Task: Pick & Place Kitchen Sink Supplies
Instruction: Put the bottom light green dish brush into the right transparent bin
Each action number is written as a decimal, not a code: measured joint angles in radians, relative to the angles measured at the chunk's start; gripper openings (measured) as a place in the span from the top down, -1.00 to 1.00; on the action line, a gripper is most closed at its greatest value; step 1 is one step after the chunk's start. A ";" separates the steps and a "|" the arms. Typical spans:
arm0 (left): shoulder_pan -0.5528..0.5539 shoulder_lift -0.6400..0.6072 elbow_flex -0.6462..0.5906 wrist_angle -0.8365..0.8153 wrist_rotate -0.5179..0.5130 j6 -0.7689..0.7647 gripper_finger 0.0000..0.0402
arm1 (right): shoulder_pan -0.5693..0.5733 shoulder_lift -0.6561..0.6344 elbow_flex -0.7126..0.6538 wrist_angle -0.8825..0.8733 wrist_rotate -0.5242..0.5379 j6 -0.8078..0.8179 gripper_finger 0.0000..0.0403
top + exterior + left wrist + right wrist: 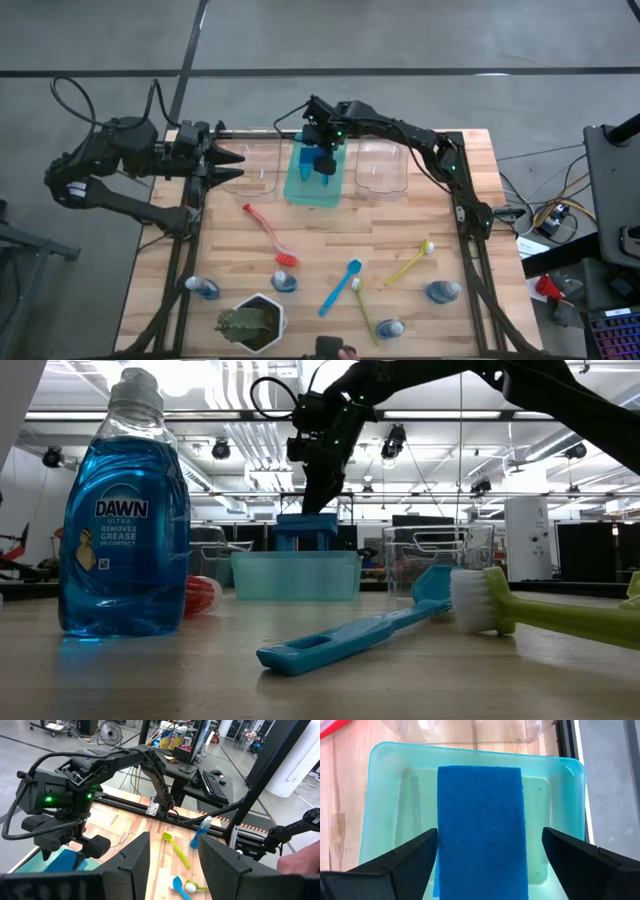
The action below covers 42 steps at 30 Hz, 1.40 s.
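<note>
Right tool hangs directly over the green tray at the far middle of the bench, jaws spread wide, one on either side of a blue sponge that rises above the rim of the tray; the wrist view shows clear gaps on both flanks, so nothing is gripped. Judgement: the sponge looks delivered and the arm is due to lift away. Left tool waits at the far left of the bench, beside the left clear bin, fingers part-way apart and empty. Remaining supplies lie scattered on the near half: red brush, blue brush, two yellow-green brushes (the second one lying just beside the blue brush head), and small blue bottles, e.g. and. A plant in a white pot stands at the near edge and is not part of the job. Risks from here: the sponge is light and close to the fingers, so a slanted retreat could brush it and drag it up over the tray wall; a straight vertical lift would avoid that. The upright bottles may tip over if nudged off-centre, and the thin brush handles offer little for the jaws to close on, so a low or skewed approach could skid them across the wood.
</note>
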 joint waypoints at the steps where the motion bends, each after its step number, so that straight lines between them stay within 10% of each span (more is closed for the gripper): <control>1: 0.000 0.000 0.000 0.000 0.000 0.000 0.21 | 0.000 0.000 0.004 0.000 0.000 0.001 -0.75; 42: 0.001 0.012 -0.006 -0.048 -0.098 -0.036 0.21 | 0.069 -0.153 0.109 -0.002 -0.136 0.315 -0.54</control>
